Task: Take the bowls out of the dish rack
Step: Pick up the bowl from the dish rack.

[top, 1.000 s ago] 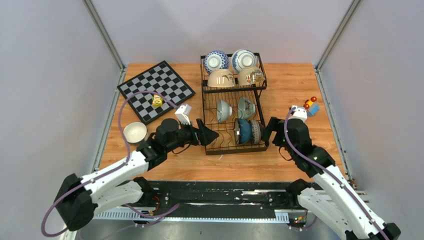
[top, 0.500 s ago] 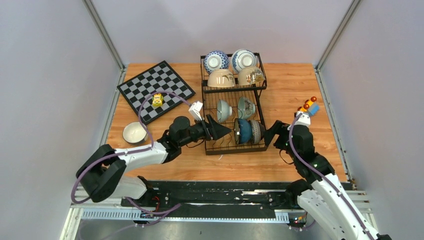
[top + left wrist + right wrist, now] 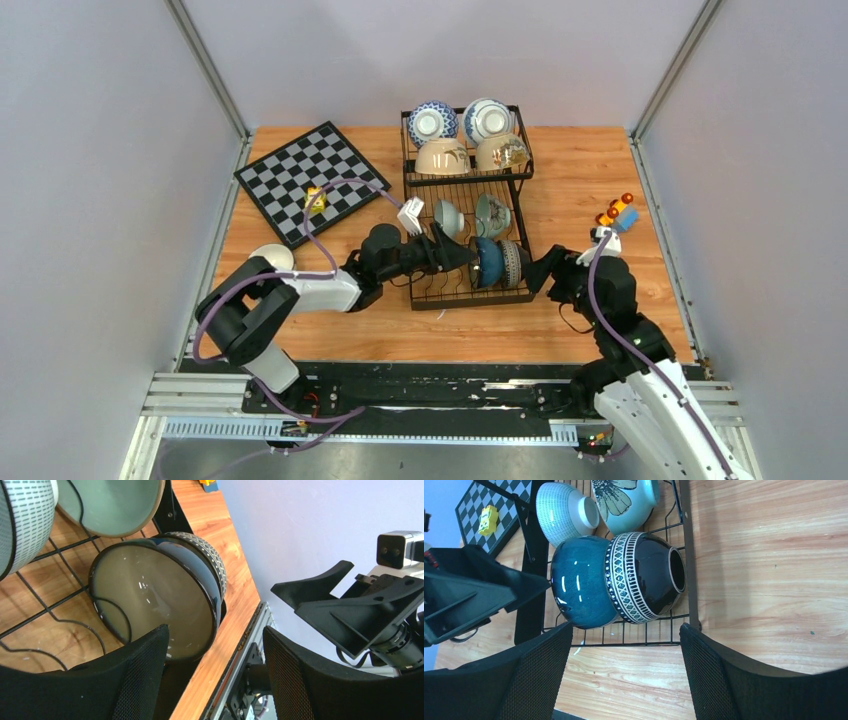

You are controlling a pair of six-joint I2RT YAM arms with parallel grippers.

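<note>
Bowls nearest the arms: dark blue glazed bowl (image 3: 487, 262) tucked into the mouth of a black patterned bowl (image 3: 511, 263). Both stand on edge in the bottom row of the dish rack's (image 3: 468, 180) lower tray, centre of the overhead frame, mouths facing frame-left

Left gripper (image 3: 462, 258) sits at the blue bowl's mouth, jaws spread, nothing between them. Whether a finger touches the rim, cannot tell

Right gripper (image 3: 545, 268) just right of the rack's lower corner, jaws wide apart, holding nothing

Six more bowls higher in the frame: two in the tray's upper row, four in the raised basket

Handling, by judgement: ceramic, stiff, weighty for its size, glaze slick, liable to chip against wire or its neighbour. Best hold looks to be the rim wall, one finger inside, one outside, drawing the blue bowl out frame-left before lifting
</note>
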